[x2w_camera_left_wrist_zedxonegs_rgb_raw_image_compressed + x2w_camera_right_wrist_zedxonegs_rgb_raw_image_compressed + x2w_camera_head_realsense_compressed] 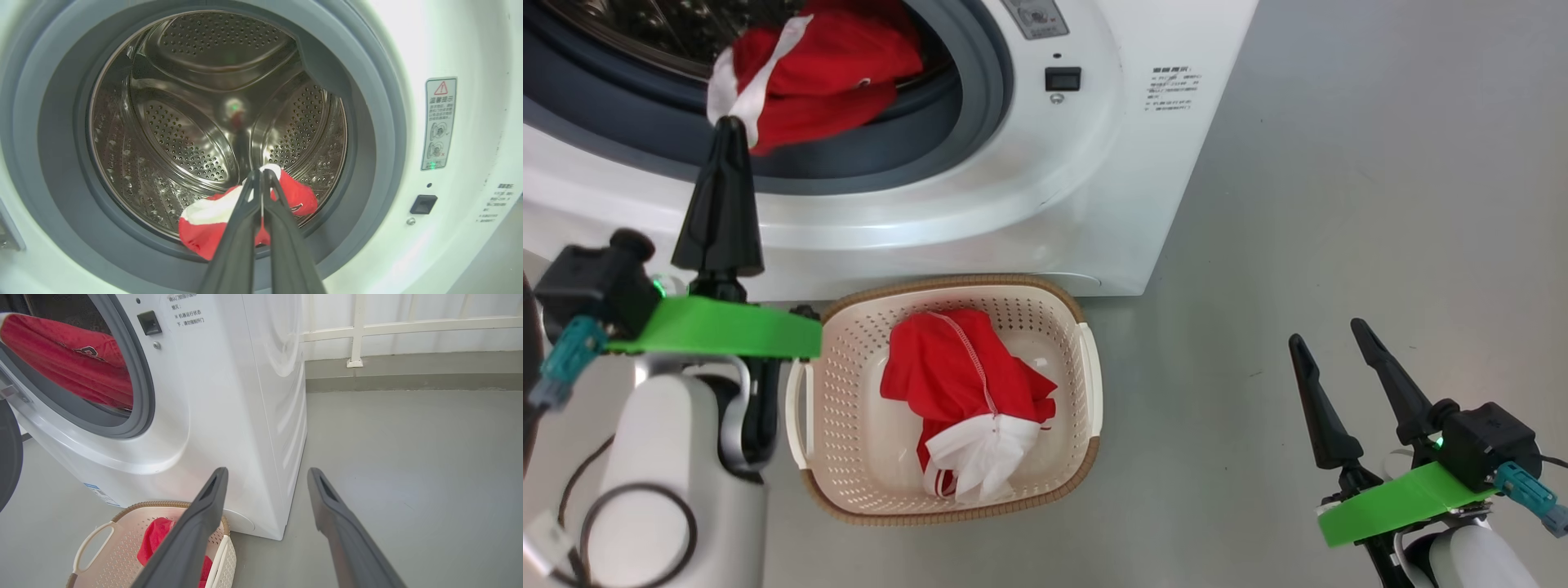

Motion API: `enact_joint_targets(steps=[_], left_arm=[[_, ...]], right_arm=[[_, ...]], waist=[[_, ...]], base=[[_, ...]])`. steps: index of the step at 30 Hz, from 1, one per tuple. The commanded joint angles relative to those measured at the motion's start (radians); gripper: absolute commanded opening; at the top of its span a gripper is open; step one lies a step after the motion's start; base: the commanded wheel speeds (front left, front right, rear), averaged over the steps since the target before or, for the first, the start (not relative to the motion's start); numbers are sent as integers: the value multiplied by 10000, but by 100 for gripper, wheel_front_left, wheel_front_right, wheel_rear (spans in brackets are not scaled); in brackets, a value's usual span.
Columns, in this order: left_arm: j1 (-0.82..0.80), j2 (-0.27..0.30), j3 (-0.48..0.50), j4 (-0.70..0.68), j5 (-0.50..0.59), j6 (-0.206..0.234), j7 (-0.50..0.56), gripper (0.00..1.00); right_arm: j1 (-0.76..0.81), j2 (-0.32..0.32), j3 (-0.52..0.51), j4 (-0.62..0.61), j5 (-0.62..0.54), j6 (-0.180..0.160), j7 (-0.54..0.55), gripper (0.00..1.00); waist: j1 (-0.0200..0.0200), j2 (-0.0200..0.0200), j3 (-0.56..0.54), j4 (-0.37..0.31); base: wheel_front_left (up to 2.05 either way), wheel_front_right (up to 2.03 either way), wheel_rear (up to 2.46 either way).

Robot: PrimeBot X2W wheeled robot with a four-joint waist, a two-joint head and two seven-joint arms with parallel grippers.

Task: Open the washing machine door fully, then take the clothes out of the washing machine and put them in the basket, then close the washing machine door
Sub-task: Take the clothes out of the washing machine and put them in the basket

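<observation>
Since the job is to empty the washing machine [1013, 204], clothes [833, 73]: one red and white piece hangs at the machine's round mouth, partly over the grey ring [984, 98].
Left gripper [727, 124]: shut tight, tips right at the machine's mouth. It looks to be pinching the white strip, I think to pull the piece out.
Basket [947, 282]: on the floor [1339, 204], just in front of the machine, below its mouth, so clothes can drop in. Another red piece [947, 367] lies inside.
Right gripper [1326, 331]: spread wide, holding nothing, well apart from the machine, off its right front corner, out of the way.
</observation>
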Motion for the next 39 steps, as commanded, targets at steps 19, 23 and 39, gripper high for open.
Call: enact_joint_targets(steps=[19, 23, 39], left_arm=[[2240, 131, 105, -4005, -404, 852, -80, 0], [2568, 130, -108, -3956, -577, 1034, -80, 0], [2454, 128, -945, 176, -599, 997, -80, 0]], right_arm=[[103, -27, 89, -331, -27, 62, -65, 100], [62, -26, 107, -327, -25, 62, -65, 100], [-230, 11, 157, -342, -26, 62, -65, 100]], waist=[[0, -1, 174, -76], [0, -1, 209, -72], [0, -1, 760, -233]], base=[[0, 0, 0], [0, 0, 0], [0, 0, 0]])
